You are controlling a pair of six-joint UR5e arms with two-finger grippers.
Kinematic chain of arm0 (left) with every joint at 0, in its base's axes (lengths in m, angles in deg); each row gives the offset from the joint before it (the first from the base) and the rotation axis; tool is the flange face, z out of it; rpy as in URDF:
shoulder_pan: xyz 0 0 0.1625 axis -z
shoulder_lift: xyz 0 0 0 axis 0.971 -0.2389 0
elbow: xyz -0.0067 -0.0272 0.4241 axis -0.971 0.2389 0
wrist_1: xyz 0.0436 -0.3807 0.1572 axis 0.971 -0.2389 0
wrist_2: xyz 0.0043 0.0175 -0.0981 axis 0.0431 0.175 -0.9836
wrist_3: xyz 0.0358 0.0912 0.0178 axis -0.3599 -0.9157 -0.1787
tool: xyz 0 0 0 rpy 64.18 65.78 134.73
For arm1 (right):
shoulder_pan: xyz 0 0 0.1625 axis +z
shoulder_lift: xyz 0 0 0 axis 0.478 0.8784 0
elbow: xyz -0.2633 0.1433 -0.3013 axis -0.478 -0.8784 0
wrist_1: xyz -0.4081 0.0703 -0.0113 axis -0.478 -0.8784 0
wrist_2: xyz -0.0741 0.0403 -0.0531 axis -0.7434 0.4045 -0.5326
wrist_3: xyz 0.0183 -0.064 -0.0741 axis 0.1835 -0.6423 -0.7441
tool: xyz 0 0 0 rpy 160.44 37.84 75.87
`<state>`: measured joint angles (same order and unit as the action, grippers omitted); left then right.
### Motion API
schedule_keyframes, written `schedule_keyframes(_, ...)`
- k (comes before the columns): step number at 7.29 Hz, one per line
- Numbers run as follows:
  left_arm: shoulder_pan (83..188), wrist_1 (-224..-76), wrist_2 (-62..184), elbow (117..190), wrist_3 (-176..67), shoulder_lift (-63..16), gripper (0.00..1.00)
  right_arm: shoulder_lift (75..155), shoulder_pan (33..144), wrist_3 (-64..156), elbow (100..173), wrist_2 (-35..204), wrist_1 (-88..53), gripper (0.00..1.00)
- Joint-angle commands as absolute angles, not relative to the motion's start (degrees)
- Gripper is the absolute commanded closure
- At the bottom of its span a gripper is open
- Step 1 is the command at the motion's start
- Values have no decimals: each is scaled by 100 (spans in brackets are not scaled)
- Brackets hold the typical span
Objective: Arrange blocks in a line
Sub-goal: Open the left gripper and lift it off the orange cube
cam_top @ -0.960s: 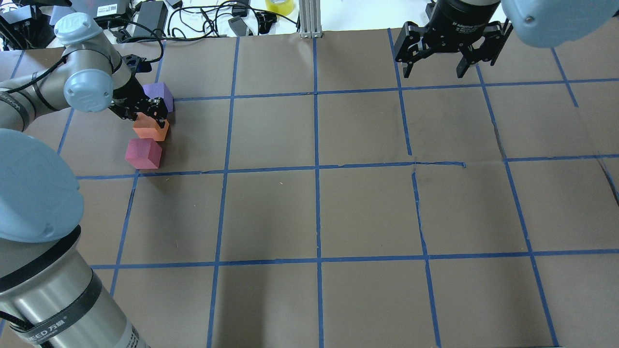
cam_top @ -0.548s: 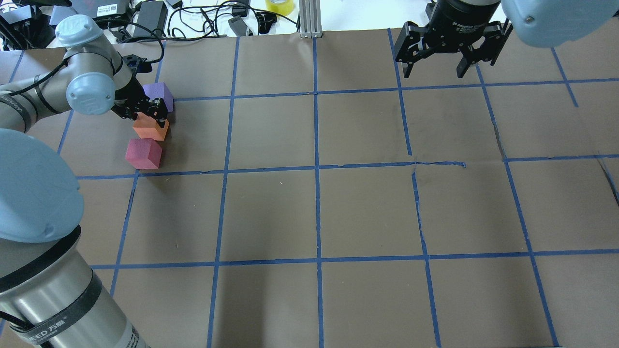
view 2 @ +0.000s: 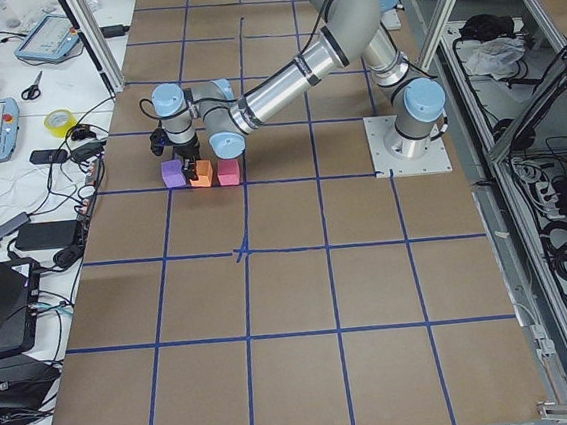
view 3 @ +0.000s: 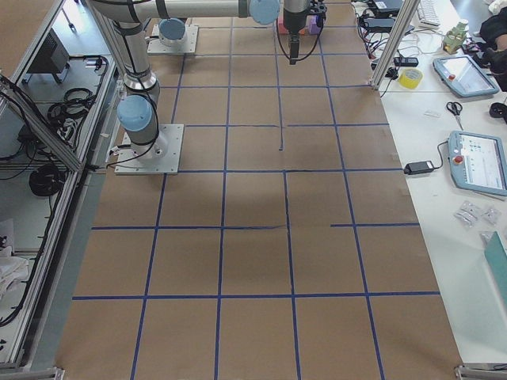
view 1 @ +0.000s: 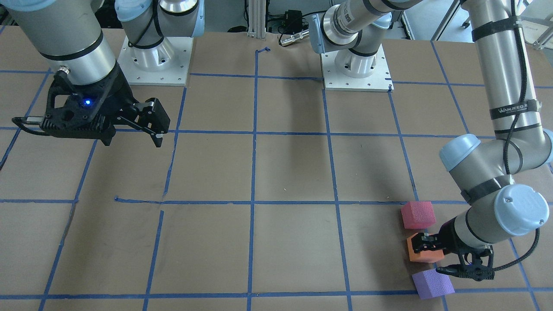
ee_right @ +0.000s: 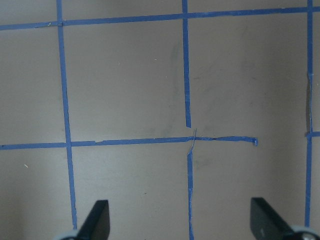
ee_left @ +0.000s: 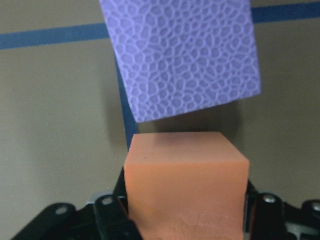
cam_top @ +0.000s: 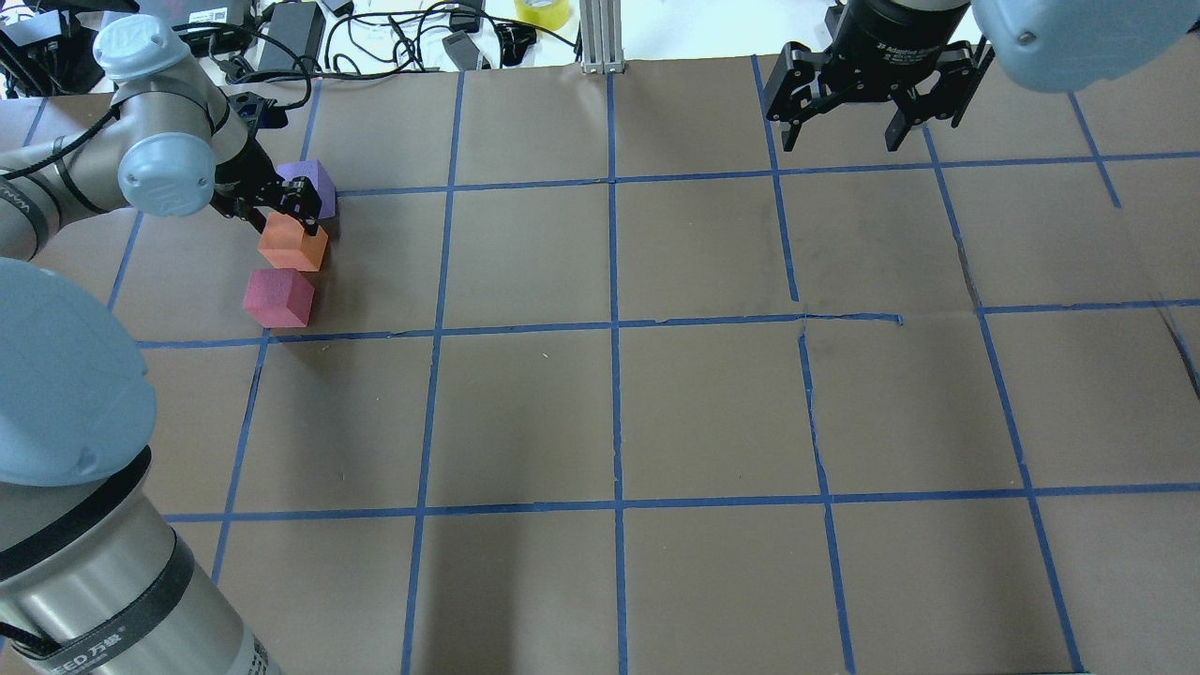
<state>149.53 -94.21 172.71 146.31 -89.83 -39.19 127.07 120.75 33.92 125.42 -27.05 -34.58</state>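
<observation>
Three foam blocks stand in a short row at the table's far left. The pinkish-red block (cam_top: 277, 297) (view 1: 417, 214) is nearest me, the orange block (cam_top: 294, 247) (view 1: 420, 258) is in the middle, and the purple block (cam_top: 317, 178) (view 1: 432, 284) is farthest. My left gripper (cam_top: 281, 217) (view 1: 436, 255) straddles the orange block. In the left wrist view its fingers are opening on both sides of the orange block (ee_left: 185, 185), with the purple block (ee_left: 185, 60) just beyond. My right gripper (cam_top: 839, 141) (view 1: 131, 140) hangs open and empty above the far right of the table.
The table (cam_top: 619, 403) is brown paper with a blue tape grid. Cables, power bricks and a tape roll (cam_top: 542, 11) lie beyond the far edge. A metal post (cam_top: 600, 37) stands at the far middle edge.
My left arm and gripper have shifted a little toward the far edge. The orange block has not moved with them. The right arm has not moved.
</observation>
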Motion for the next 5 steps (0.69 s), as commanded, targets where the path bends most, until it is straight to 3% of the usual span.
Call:
schedule_keyframes(1,14965,-9527,17258,14644,-8954,-3744,24,12706,12075,3395,12542,-2696,-3458,0)
schedule_keyframes(5,15640,-11318,17143,14521,-8770,-2358,23,12706,12075,3386,12542,-2705,-3458,0)
